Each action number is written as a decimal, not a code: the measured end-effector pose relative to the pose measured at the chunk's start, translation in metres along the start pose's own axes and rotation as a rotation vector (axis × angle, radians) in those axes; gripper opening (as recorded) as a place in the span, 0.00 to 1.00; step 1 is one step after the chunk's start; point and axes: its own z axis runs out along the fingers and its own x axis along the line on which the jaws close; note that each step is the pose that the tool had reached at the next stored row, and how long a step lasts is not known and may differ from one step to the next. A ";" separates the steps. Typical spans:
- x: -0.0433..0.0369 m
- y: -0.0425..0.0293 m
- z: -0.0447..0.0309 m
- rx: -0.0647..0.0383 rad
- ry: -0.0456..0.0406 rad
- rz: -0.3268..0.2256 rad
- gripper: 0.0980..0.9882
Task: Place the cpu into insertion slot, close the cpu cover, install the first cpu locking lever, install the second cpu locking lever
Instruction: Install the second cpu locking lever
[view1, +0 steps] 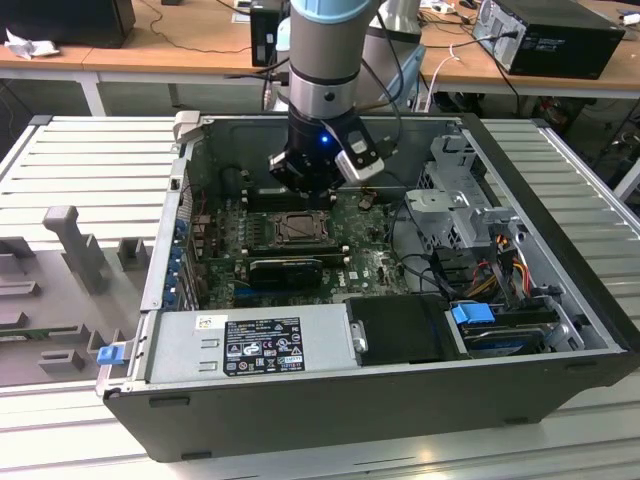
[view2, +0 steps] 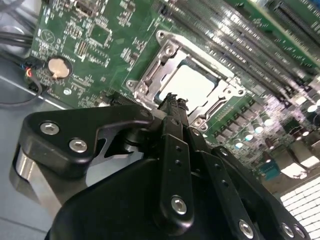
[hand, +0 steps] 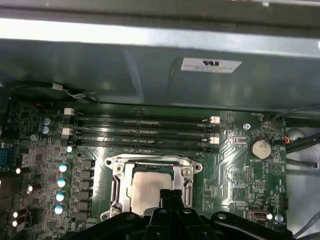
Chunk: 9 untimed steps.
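counter (view1: 590, 190): ribbed grey surface carrying the open computer case, with grey moulded fixtures on it toward the exterior view's left
computer case (view1: 360, 395): dark tower lying on its side, lid off, interior facing up; power supply with a label along the near wall, drive cage and bundled cables toward the exterior view's right
arm (view1: 325, 70): silver and pale blue, coming down into the case from above, over the green board
green board (hand: 240, 145): motherboard on the case floor; in the first wrist view the long narrow memory slots (hand: 142, 134) run side by side between the socket and the case wall, and a round coin cell (hand: 260, 148) sits well apart from the socket
tool (view2: 172, 102): black, fingers pressed together with nothing seen between them; in the second wrist view the joined tips hang just above the near edge of the socket, and in the first wrist view they overlap its near rim
insertion slot (hand: 114, 192): square socket with a silver metal rim, in the middle of the board beside the memory slots
cpu cover (view2: 165, 62): thin silver frame lying flat over the socket, its central window framing the chip
cpu (hand: 145, 187): seated in the socket, pale metal top facing up through the cover's window, partly hidden by the fingertips
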 end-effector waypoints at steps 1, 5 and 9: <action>0.0001 -0.0024 -0.0002 0.000 0.0000 0.000 0.01; 0.0011 -0.0199 -0.0013 0.000 0.0001 0.000 0.01; 0.0021 -0.0367 0.0011 -0.001 0.0111 0.001 0.01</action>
